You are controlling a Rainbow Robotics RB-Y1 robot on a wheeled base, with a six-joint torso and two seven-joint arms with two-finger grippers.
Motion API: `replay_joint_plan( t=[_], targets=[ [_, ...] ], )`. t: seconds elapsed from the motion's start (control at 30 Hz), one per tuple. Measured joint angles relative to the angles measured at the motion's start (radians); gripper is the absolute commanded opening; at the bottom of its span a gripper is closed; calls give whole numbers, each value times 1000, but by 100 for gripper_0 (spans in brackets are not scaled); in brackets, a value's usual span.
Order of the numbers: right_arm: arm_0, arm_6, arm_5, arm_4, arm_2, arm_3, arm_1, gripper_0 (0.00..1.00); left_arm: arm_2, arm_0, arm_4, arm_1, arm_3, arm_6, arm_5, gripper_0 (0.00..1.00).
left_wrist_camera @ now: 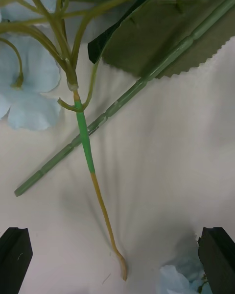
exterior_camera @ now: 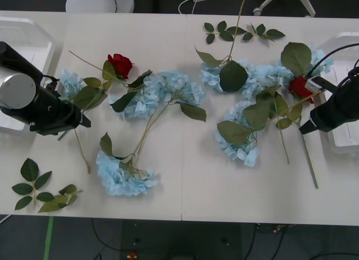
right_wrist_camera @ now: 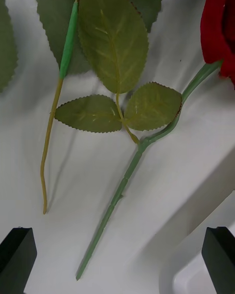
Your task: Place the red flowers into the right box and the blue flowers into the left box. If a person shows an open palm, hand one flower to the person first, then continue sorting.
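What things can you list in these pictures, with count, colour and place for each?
red flowers: two, deep red; one left of centre, one by the right box.
blue flowers: several overlapping heads, pale blue; spread across the table.
leaf sprigs: four, green; near left corner and far middle.
left box: one, white; left edge.
right box: one, white; right edge.
table: one, white.
left hand: black fingers, open; above stems on the left.
right hand: black fingers, open; above a rose stem beside the right box.

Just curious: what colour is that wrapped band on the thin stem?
Bright green band, tan stem below; left wrist view.
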Motion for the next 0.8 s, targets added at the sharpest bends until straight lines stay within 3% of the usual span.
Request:
replay_joint_plan(
  t=[0.5,0.8],
  targets=[
    [1,-54,-134,38,0,86,69,100,-75,-58,-22,-110,180,-1,-3,100],
    [1,-56,-173,54,0,118,82,100,-88,-58,-30,-140,208,-3,-3,100]
  ],
)
